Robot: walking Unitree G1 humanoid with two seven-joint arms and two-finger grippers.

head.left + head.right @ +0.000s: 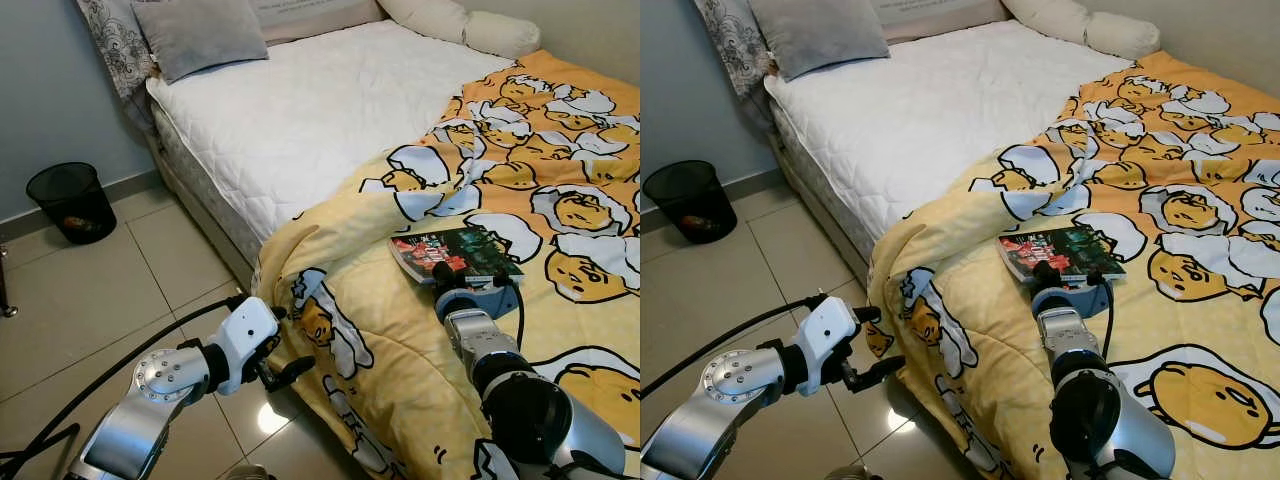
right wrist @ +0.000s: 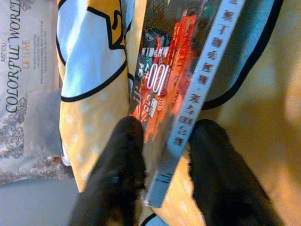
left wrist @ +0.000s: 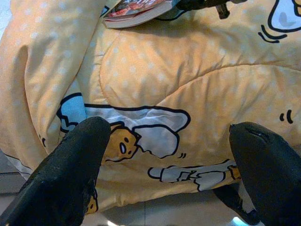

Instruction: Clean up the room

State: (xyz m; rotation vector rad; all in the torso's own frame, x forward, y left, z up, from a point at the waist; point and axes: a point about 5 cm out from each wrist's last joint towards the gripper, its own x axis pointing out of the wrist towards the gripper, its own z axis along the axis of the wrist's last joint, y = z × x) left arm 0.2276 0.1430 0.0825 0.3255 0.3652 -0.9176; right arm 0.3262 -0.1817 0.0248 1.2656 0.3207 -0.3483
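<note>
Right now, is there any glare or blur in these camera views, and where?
Left eye view: a bright glare patch on the floor tiles beside the left gripper. Right wrist view: the book is close and soft, reddish, with the right gripper fingers blurred around its corner. Left wrist view: fairly sharp blanket.

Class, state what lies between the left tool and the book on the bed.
Only folds of yellow cartoon-print quilt separate the left tool from the dark, red-lettered book, seen in both eye views.

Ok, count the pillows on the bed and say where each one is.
3 that I can make out: a grey pillow at the head of the mattress, a patterned pillow behind it by the wall, and a cream pillow at the far side. More may be hidden out of frame.
</note>
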